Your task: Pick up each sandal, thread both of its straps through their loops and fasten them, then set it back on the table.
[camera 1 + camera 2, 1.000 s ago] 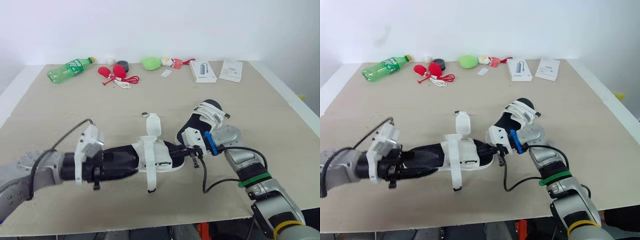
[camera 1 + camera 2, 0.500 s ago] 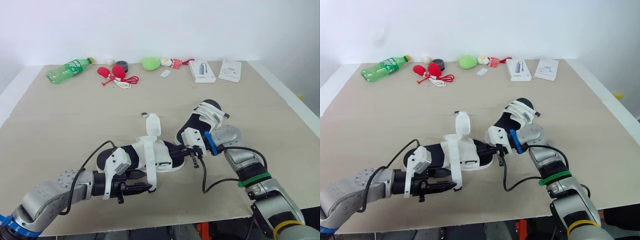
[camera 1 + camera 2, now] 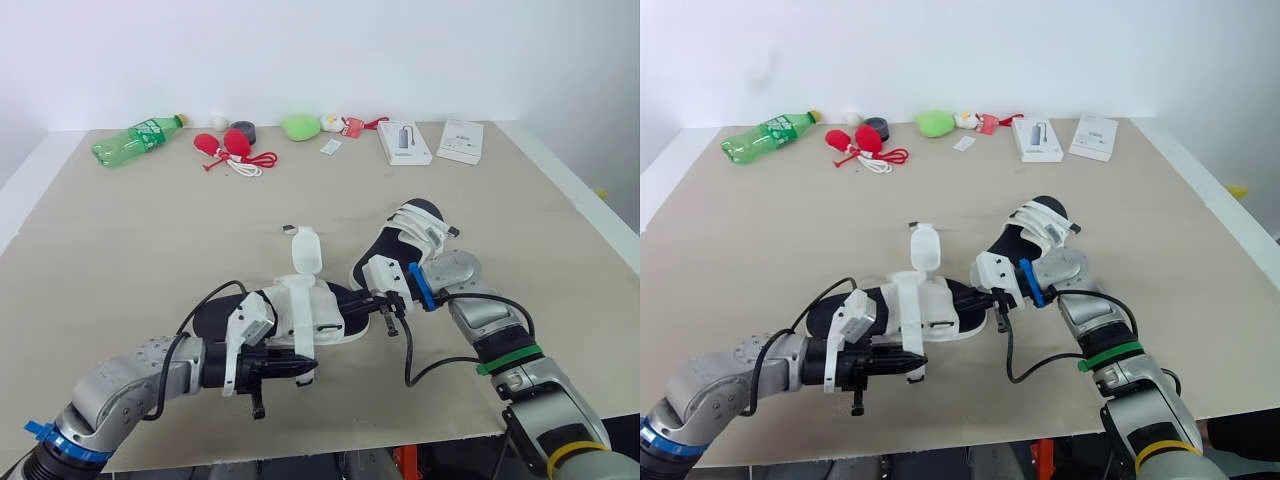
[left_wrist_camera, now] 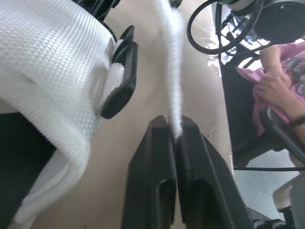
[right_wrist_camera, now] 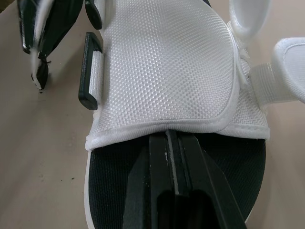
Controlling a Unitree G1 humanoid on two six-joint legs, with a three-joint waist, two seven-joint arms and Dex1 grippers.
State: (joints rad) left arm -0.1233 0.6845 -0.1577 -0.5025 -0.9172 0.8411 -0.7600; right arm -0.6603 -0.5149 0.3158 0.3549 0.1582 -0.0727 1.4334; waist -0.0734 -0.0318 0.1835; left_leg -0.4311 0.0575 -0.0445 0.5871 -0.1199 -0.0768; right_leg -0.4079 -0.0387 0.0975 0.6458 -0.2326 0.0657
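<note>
Left gripper (image 4: 175, 128) pinches the white woven strap (image 4: 172, 67) near its tip; I judge it limp. My right gripper (image 5: 172, 140) clamps the light, black-soled white mesh sandal (image 3: 322, 312) at its three o'clock end.

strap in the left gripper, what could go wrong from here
1. The left gripper pinches the strap only at its very tip, so a pull may slip it free.
2. The strap lies beside the loop, not through it, so it may miss or fold on the way in.
3. The right gripper clamps just one end of the sandal, so tugging may drag it loose.
</note>
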